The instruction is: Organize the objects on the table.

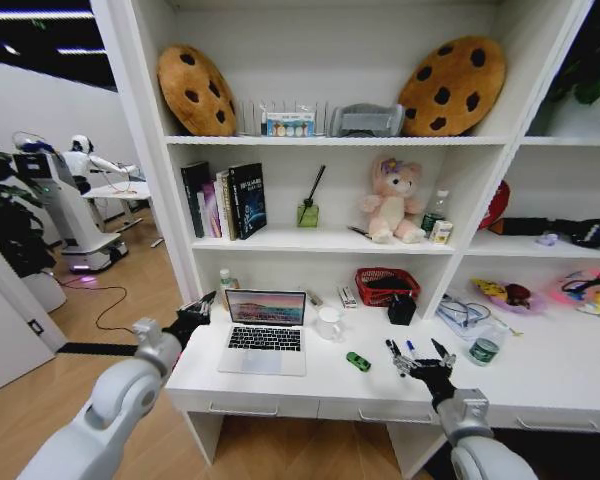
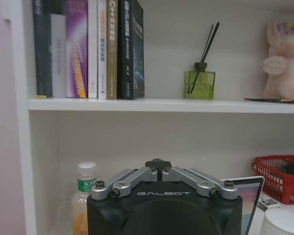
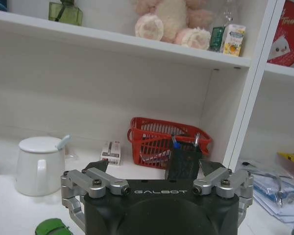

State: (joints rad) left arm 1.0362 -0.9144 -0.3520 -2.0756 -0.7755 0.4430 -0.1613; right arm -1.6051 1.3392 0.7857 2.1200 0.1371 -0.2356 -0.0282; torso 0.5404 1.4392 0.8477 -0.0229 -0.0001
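I see the green oblong item (image 1: 357,361) just right of the open laptop (image 1: 265,334) on the white table (image 1: 330,390). It looks light, hard and smooth, so I would pinch its long sides. My right gripper (image 1: 417,359) hovers beside it, jaws spread wide; the left gripper (image 1: 192,318) waits left of the laptop, its jaws shut.

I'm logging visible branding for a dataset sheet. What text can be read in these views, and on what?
"GALBOT": on the left gripper housing.
"GALBOT": on the right gripper housing.
"Treats", partly cut off: on the red round item.
Book spines, juice carton, small box: print too blurred to read.
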